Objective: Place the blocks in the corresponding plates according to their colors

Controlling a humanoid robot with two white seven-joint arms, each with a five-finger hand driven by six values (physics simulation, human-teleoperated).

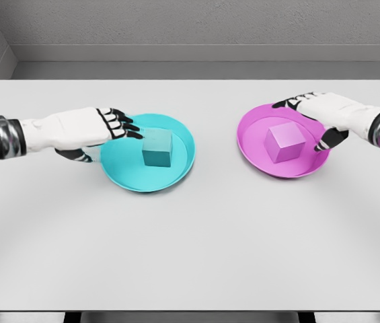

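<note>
The teal block point(157, 149) sits in the teal plate point(184, 136) at centre left, the pink block point(285, 142) in the pink plate point(251, 126) at right. Both the left robot hand point(112, 128) and the right robot hand point(314, 118) are open and empty, so a careless pull-back could clip a rim.

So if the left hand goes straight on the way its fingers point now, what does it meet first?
Most likely the cyan block in the cyan plate. The left hand points to the right over the plate's rim, fingers open and close to the block. Its height above the plate is unclear, so it might pass just over it.

a pale grey table point(190, 256) fills the view — behind it, a grey textured wall point(210, 23), evenly lit.
</note>
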